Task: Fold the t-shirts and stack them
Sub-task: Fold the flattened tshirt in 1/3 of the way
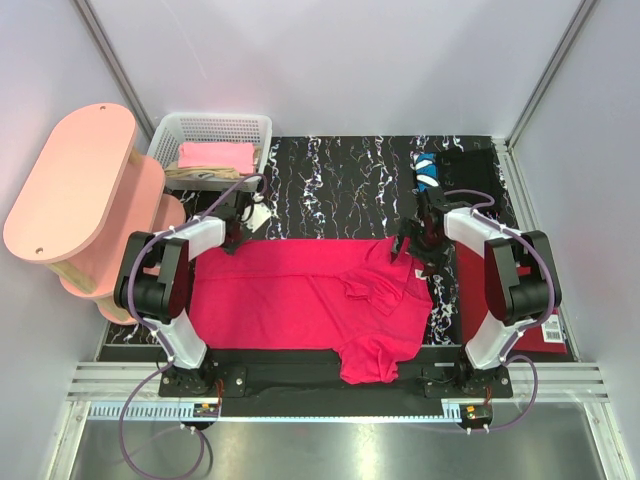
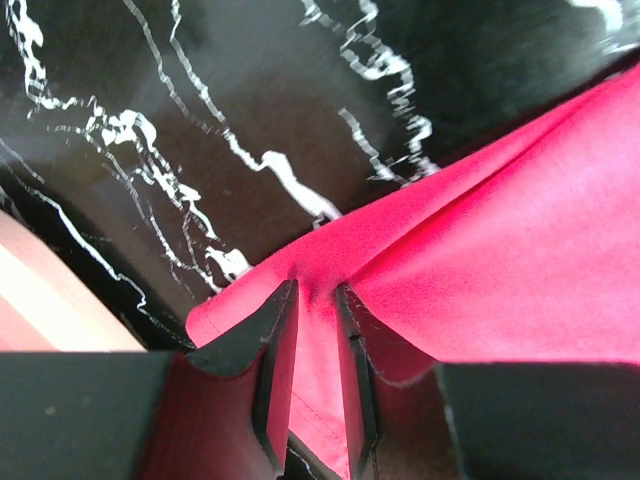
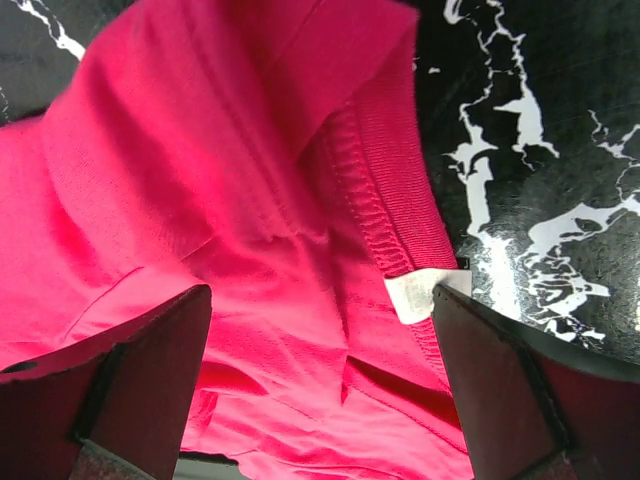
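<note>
At the far left we see a pink shelf with rounded tiers. Just beside it, at the back corner of the counter, stands a white basket. A folded pink t-shirt lies in the basket, with a beige t-shirt showing just in front of it.

In front of the basket, the left gripper sits low at the far left corner of the crimson t-shirt. In the left wrist view we see its gripper nearly pressed together, pinching a pleat of the red cloth's edge, with the black, white-veined counter beyond.

The crimson t-shirt lies spread across the near half of the counter, between the two arms. Its left part is mostly flat, its right part is rumpled and bunched, and one portion hangs over the near edge.

The right gripper is at the shirt's far right corner. In the right wrist view we see this gripper spread wide, with nothing between the fingers. Crumpled red cloth, the ribbed collar and the white neck tag lie beneath it.

Behind the right arm, at the back right of the counter, lies a black t-shirt with a blue-white patch. Along the right edge we see a flat dark-red rectangle with a barcode label.
</note>
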Controlling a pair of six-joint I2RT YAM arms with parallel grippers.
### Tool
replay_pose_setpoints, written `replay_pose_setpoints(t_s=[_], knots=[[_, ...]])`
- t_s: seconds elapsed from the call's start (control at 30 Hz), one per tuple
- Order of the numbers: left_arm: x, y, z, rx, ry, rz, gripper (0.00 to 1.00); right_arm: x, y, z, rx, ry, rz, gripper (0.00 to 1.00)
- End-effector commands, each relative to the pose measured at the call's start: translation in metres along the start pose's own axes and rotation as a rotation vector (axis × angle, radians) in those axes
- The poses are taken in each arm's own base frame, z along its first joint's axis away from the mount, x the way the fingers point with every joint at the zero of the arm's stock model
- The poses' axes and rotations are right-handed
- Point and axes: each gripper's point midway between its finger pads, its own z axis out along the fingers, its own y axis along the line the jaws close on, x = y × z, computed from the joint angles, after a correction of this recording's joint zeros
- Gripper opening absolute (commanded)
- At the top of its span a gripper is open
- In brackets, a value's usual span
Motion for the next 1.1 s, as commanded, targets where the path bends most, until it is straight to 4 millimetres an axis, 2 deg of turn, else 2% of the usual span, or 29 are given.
replay_pose_setpoints(t_s=[0.0,0.1,0.2,0.4,0.5,0.57,0.67,0.8,0.9,1.07], knots=[[0.007,0.001,0.001,-0.003,0.016,0.002,0.26,0.005,-0.029,0.010,0.112,0.021,0.010,1.00],[0.007,0.003,0.000,-0.009,0.013,0.002,0.26,0.002,-0.037,0.007,0.130,0.016,0.019,1.00],[0.002,0.001,-0.002,0.008,-0.003,-0.011,0.26,-0.008,-0.034,-0.006,0.124,-0.025,0.010,1.00],[-0.010,-0.003,-0.009,0.032,-0.023,-0.024,0.26,-0.037,0.007,-0.056,-0.030,-0.130,0.000,1.00],[-0.010,-0.003,-0.012,0.026,-0.026,-0.017,0.26,-0.041,0.014,-0.074,-0.060,-0.156,-0.011,1.00],[-0.010,-0.003,-0.013,0.026,-0.029,-0.016,0.26,-0.037,0.029,-0.082,-0.136,-0.154,-0.018,1.00],[-0.010,-0.003,-0.013,0.028,-0.031,-0.019,0.26,-0.020,0.051,-0.077,-0.225,-0.106,-0.032,1.00],[-0.010,-0.005,-0.013,0.035,-0.028,-0.023,0.26,0.004,0.061,-0.049,-0.262,-0.006,-0.044,1.00],[-0.011,-0.004,-0.014,0.032,-0.032,-0.024,0.26,0.015,0.071,-0.038,-0.294,0.044,-0.065,1.00],[-0.011,-0.004,-0.013,0.031,-0.029,-0.024,0.26,0.014,0.078,-0.029,-0.306,0.049,-0.066,1.00]])
